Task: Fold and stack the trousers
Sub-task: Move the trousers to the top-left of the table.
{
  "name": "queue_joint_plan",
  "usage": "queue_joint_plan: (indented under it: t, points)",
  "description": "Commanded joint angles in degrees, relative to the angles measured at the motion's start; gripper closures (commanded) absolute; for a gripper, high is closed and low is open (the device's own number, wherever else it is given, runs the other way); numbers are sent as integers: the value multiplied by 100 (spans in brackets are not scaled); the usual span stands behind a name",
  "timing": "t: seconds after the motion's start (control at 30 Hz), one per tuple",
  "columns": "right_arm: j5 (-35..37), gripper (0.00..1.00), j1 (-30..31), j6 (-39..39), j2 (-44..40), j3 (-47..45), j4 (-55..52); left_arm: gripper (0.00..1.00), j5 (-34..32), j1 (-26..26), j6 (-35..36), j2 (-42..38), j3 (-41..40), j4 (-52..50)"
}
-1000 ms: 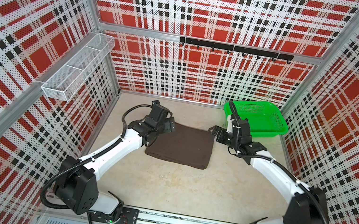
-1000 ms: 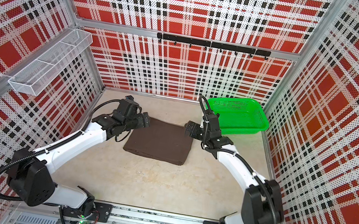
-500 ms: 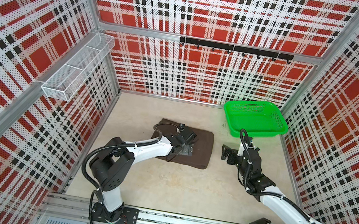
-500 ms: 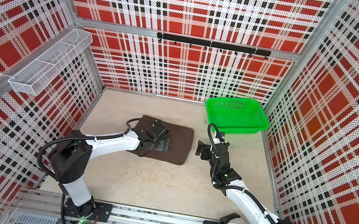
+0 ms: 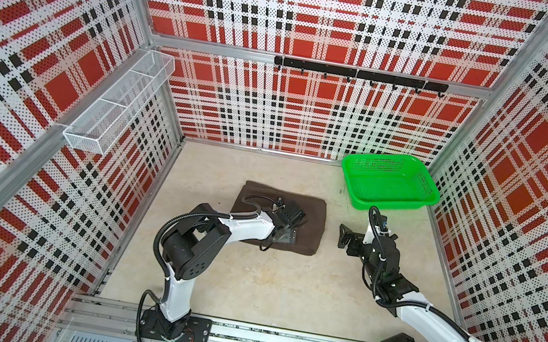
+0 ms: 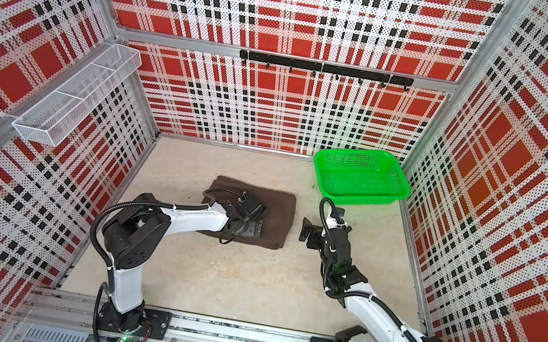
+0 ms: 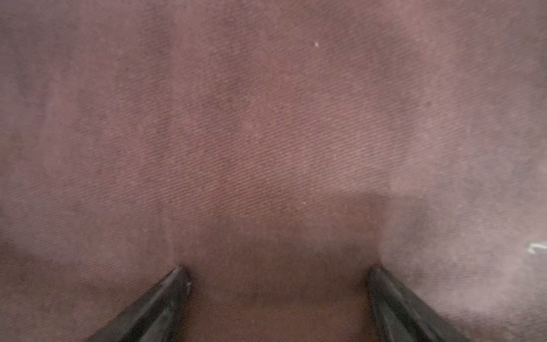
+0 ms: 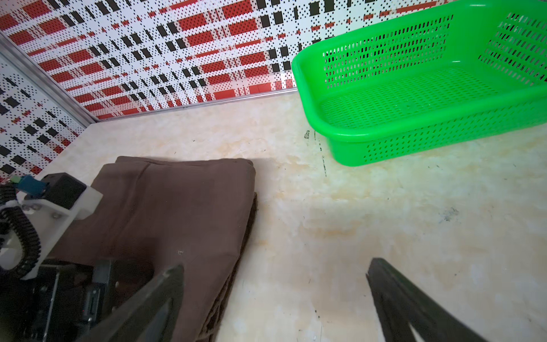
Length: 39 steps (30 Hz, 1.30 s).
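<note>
Trousers: the trousers (image 5: 312, 224) lie folded into a compact dark brown rectangle on the tabletop (image 5: 267, 285), left of the middle and well apart from the green basket (image 5: 392, 204) in the far right corner.
Left tool: my left tool (image 7: 278, 275) is over the top of the bundle with its jaws spread wide and nothing between them. I cannot tell whether the tips press the cloth or hang just above it.
Right tool: my right tool (image 8: 275, 266) hovers over bare tabletop just beside the bundle's right edge, jaws wide apart and empty.
Stage: I judge the folding as good as done, with the stacking step left.
Handling: soft, limp, light twill. The stacked layers show at the right edge, and I expect them to slide apart if only the top one is pinched.
Where to hold: I would take opposite edges and bite through every layer at once.
</note>
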Motion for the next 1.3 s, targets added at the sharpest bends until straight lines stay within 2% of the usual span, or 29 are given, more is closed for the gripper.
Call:
queue_joint_plan:
  t: [0.0, 0.33, 0.63, 0.7, 0.93, 1.07, 1.27]
  points:
    - [-21, 0, 16, 33, 112, 126, 190, 2, -112, 372, 78, 496, -38, -221]
    - [-191, 1, 21, 108, 353, 407, 166, 2, -499, 1670, 943, 624, 760, -808]
    - [-188, 1, 48, 54, 403, 716, 2, 2, -672, 2624, 1592, 1351, 2051, -1287]
    - [-181, 1, 46, 30, 400, 790, -64, 2, -694, 2989, 1660, 1534, 2368, -1345]
    - [-143, 1, 46, -27, 343, 902, -206, 2, -803, 3562, 1751, 2166, 3396, -1624]
    - [-93, 1, 56, -38, 216, 953, -400, 2, -1143, 3798, 1942, 2612, 4174, -2027]
    - [-84, 1, 55, -71, 89, 1041, -607, 2, -656, 3974, 2035, 3085, 5130, -2127]
